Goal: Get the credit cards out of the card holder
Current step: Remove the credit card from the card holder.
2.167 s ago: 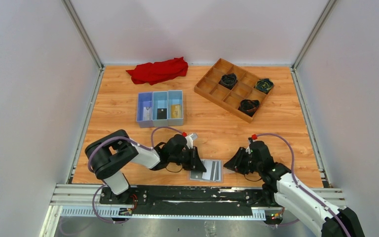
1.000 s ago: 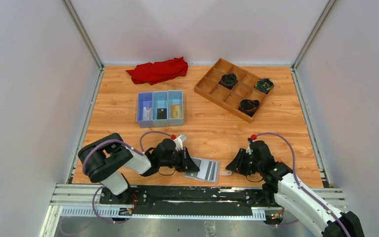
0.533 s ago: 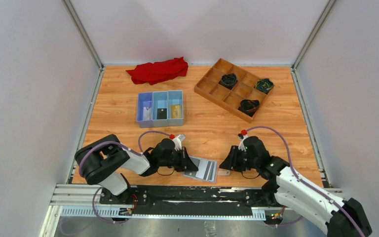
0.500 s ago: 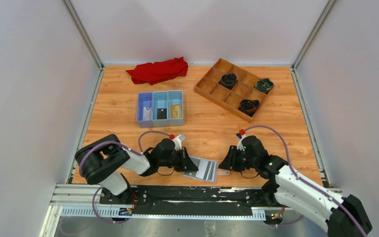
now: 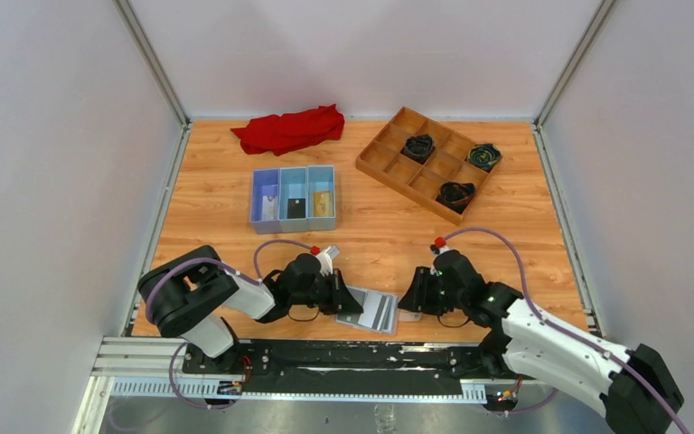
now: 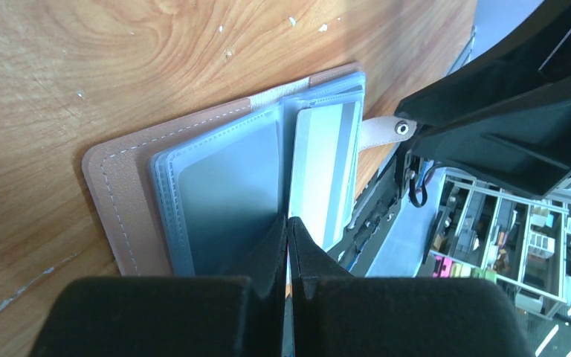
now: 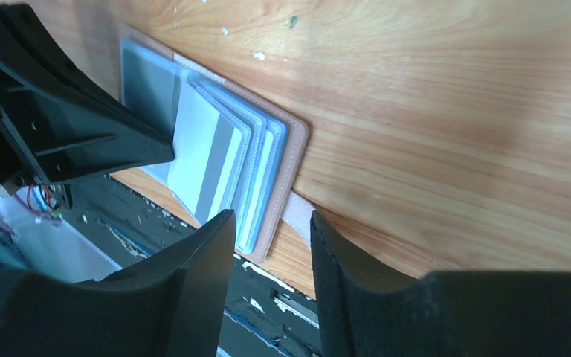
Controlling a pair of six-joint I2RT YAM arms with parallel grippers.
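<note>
The card holder (image 5: 375, 310) lies open at the table's near edge, tan-pink outside (image 6: 119, 193), with clear sleeves inside. A pale credit card with a grey stripe (image 7: 204, 160) shows in its right-hand sleeves (image 6: 320, 171). My left gripper (image 5: 348, 298) is shut, its tips (image 6: 288, 223) pressing on the holder's middle fold. My right gripper (image 5: 407, 303) is open just right of the holder. Its jaws (image 7: 271, 219) stand over the holder's right edge and the pale strap (image 7: 297, 212), touching neither.
A blue three-compartment tray (image 5: 294, 227) behind holds a pale, a black and a gold card. A wooden grid tray (image 5: 389, 149) with dark rolled items stands at the back right. A red cloth (image 5: 289, 129) lies at the back. The table's front rail runs just below the holder.
My right gripper has moved left, close to the holder's right edge, and its jaws have opened wider. The left gripper has closed on the holder, which slid slightly left earlier.
</note>
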